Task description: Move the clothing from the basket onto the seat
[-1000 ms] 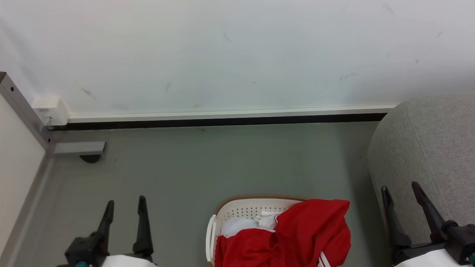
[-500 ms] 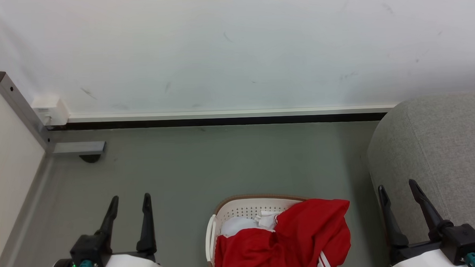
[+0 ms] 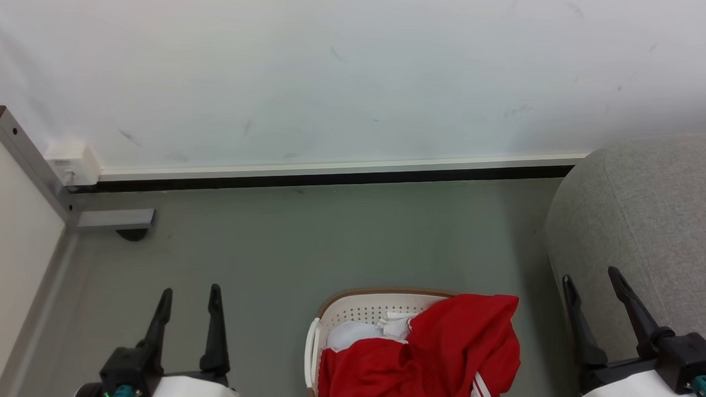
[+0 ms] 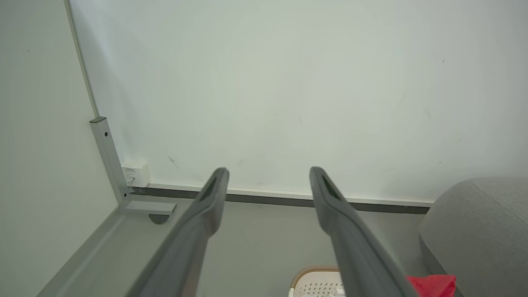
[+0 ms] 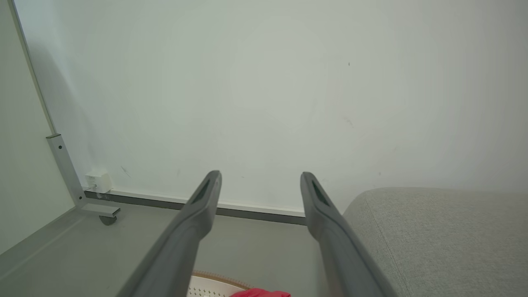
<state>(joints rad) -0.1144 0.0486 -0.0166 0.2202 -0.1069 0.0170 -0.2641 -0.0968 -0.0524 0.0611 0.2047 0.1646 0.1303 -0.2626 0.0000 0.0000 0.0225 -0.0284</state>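
Red clothing point(image 3: 429, 354) with white stripes is heaped in the cream basket point(image 3: 357, 307) at the bottom centre of the head view, spilling over its right rim; a bit of white cloth point(image 3: 352, 335) lies under it. The grey seat point(image 3: 653, 223) rises at the right. My left gripper point(image 3: 190, 295) stands open left of the basket, holding nothing. My right gripper point(image 3: 590, 278) is open in front of the seat, right of the basket. In the left wrist view the basket point(image 4: 317, 282) and clothing point(image 4: 433, 284) peek in at the bottom; the right wrist view has the seat point(image 5: 445, 231) too.
A white wall point(image 3: 349, 75) with a dark baseboard runs across the back. A grey metal post point(image 3: 29, 163) with a foot and a small white box point(image 3: 73, 163) stands at the far left corner. Grey floor point(image 3: 331, 240) lies between wall and basket.
My left gripper shifted slightly right, then back left; the right gripper edged slightly left. The basket and clothing stay in place.
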